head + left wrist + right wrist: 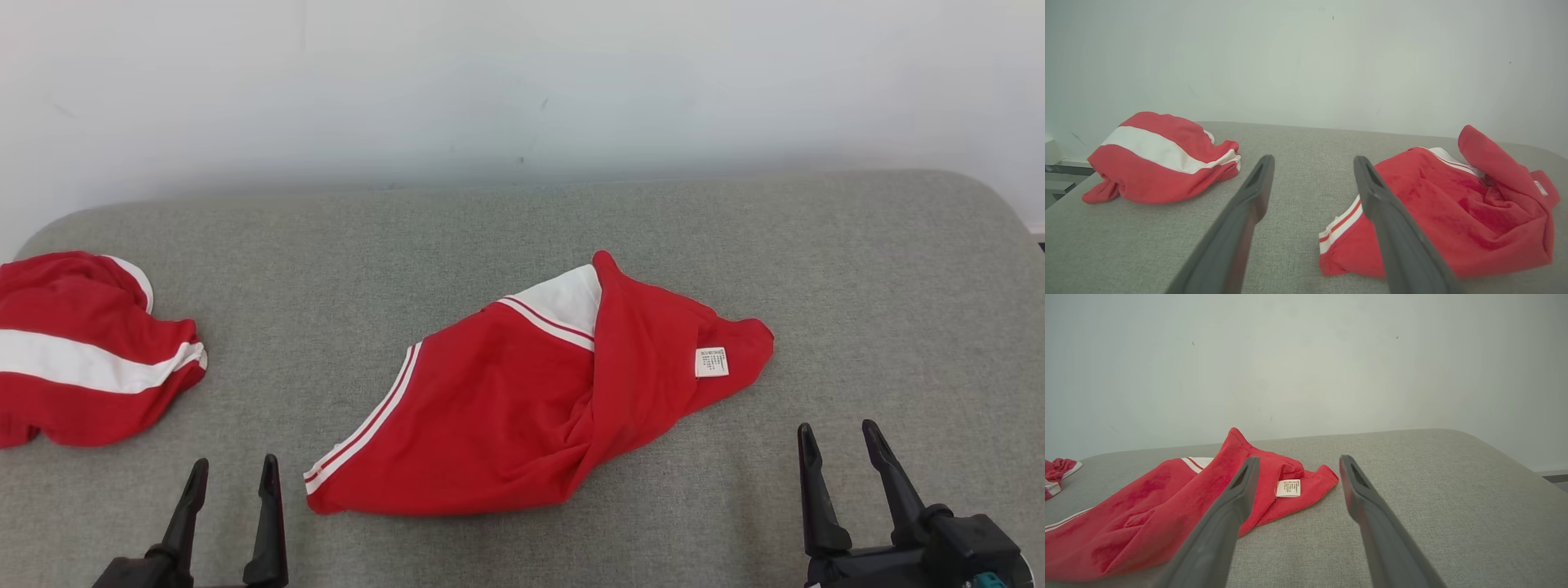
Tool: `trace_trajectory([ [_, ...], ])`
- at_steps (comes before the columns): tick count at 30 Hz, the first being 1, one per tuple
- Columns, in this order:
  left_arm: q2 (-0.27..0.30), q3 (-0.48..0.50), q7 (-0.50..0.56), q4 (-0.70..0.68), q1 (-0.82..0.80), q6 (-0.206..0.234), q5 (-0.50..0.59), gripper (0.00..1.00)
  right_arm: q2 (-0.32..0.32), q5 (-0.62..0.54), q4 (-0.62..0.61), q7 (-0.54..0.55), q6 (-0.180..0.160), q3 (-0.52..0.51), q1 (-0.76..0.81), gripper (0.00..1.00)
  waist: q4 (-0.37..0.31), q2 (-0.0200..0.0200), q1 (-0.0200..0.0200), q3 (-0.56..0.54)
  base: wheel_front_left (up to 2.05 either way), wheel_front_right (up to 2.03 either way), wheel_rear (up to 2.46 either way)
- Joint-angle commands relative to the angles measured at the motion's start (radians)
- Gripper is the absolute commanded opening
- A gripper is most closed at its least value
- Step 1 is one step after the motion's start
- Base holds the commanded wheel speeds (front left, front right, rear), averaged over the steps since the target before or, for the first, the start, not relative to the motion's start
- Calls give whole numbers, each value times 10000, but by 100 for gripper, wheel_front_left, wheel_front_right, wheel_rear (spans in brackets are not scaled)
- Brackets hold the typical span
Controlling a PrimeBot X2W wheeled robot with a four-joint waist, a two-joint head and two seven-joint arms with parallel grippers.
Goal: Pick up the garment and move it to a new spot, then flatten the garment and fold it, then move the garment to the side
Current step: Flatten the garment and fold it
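Note:
A red garment (522,400) with white panels and stripes lies crumpled in the middle of the grey surface, a white care label (711,362) showing on its right flap. The left wrist view has the garment (1453,212) at right, and in the right wrist view the garment (1167,506) is at left. My left gripper (234,469) stands open at the lower left, short of the garment's striped corner. Open as well, my right gripper (837,433) is at the lower right, just right of the garment. Neither touches the cloth.
A second red and white garment (82,351) lies bunched at the far left edge of the grey padded surface (857,269). A pale wall (522,90) rises right behind the surface. Bare cloth stretches to the right of the middle garment.

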Motion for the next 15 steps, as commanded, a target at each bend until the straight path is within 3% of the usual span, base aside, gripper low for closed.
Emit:
trace_trajectory([
  [1, 36, 12, -8, 38, 26, -11, 41, 100, 33, -57, 17, -4, -22, -3, 56, 100, 3, 0, 1, 6, 0, 0, 0],
  [15, 598, -508, -8, 1212, -905, -50, -113, 100, 106, -113, 278, -4, -22, 225, -449, 100, -402, 0, 1, 675, 0, 0, 0],
])
